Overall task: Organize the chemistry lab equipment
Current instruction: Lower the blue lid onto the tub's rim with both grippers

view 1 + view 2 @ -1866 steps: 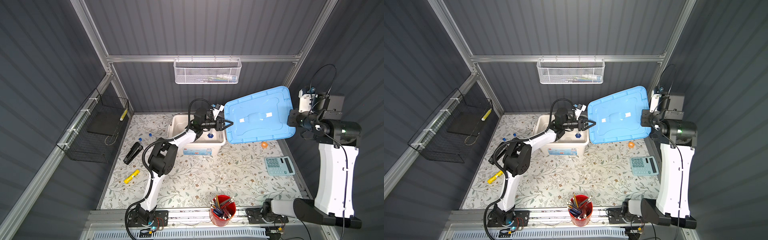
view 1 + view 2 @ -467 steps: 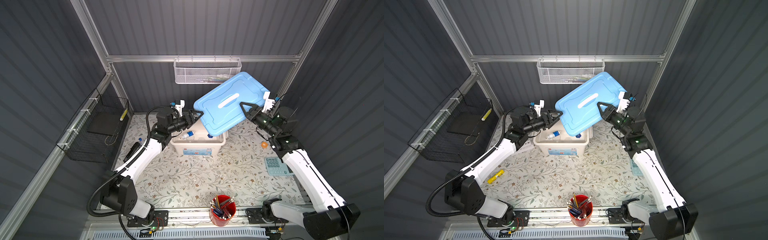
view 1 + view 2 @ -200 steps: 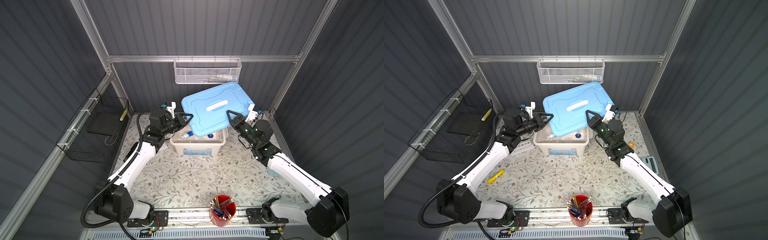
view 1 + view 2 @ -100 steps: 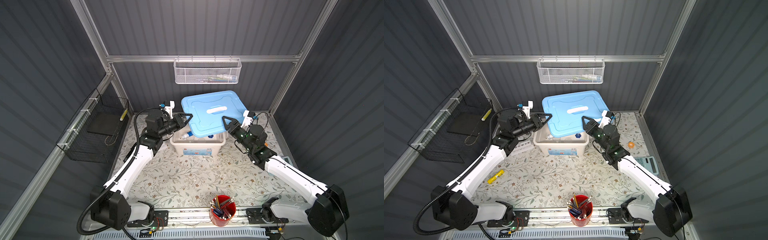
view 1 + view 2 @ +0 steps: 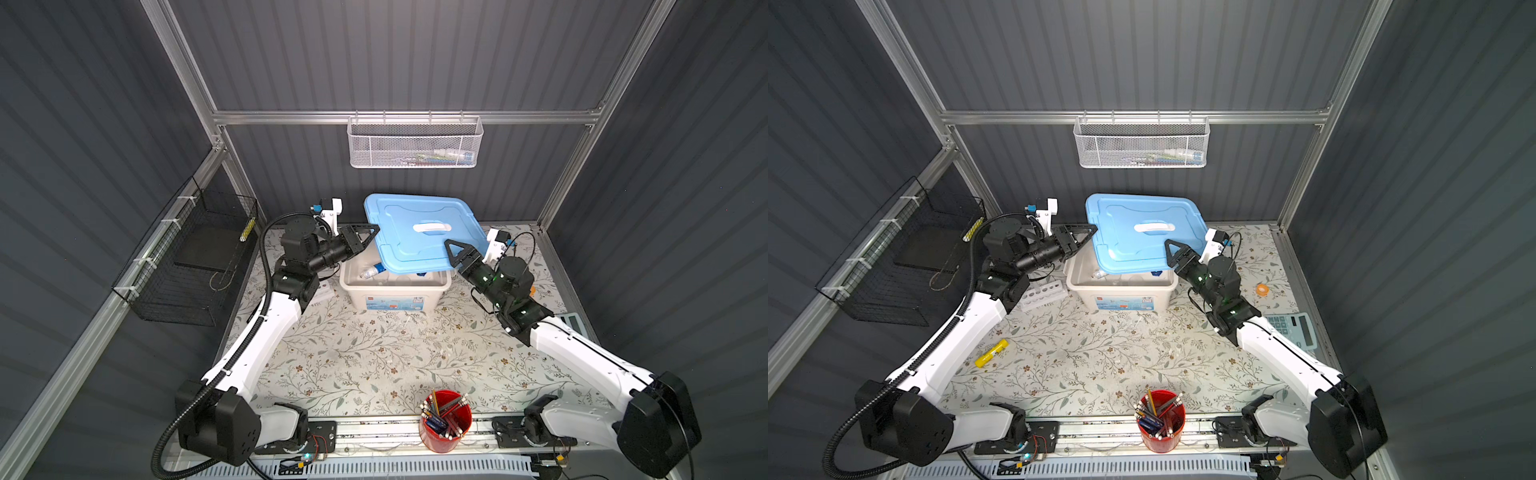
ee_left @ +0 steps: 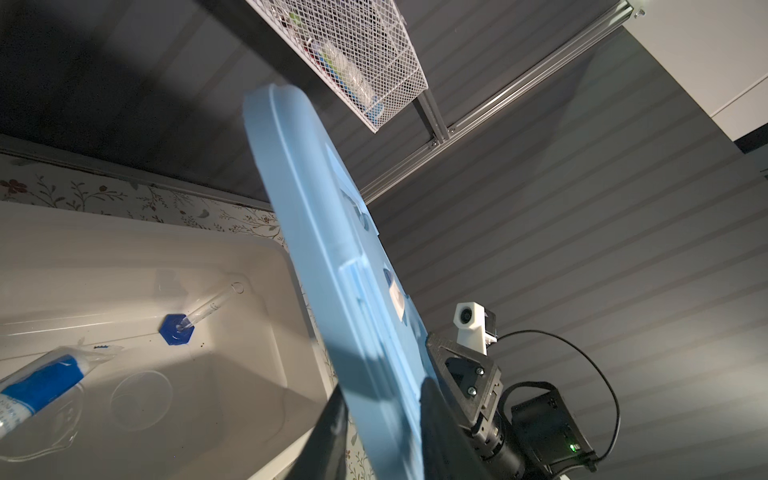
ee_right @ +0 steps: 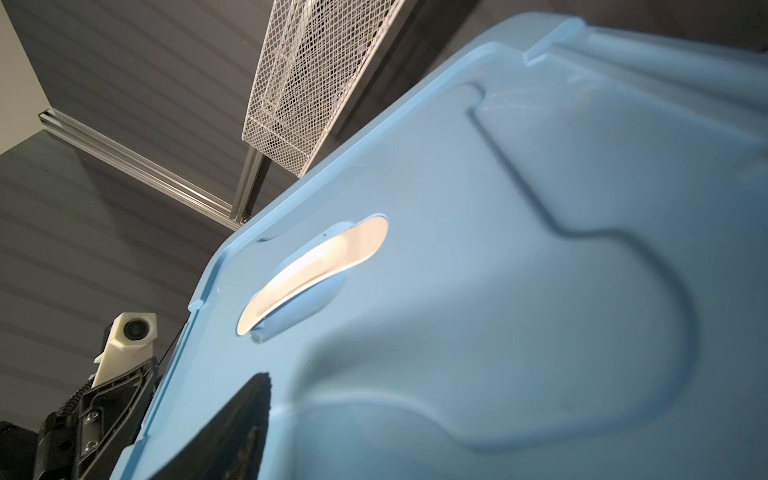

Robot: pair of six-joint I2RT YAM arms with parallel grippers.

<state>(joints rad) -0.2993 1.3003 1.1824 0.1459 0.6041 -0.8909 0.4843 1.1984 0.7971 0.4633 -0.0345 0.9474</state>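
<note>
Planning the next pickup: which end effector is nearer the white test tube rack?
Left. The left end effector grips the blue lid's left edge, just past the rack; the right end effector sits at the lid's right corner, across the bin.

Both arms, left arm (image 5: 270, 328) and right arm (image 5: 582, 357): glossy white link shells, matte black joint housings, blocky black shoulders. The left gripper (image 5: 375, 228) and right gripper (image 5: 449, 243) have black triangular open-frame fingers. Silver screws (image 6: 470, 390) in the black gripper frame. White printed camera mount (image 5: 332, 206) on each wrist, with a thin black cable. Black corrugated conduit (image 5: 156, 451) on the left arm. Small green light (image 6: 573, 447) on the right wrist housing.
</note>
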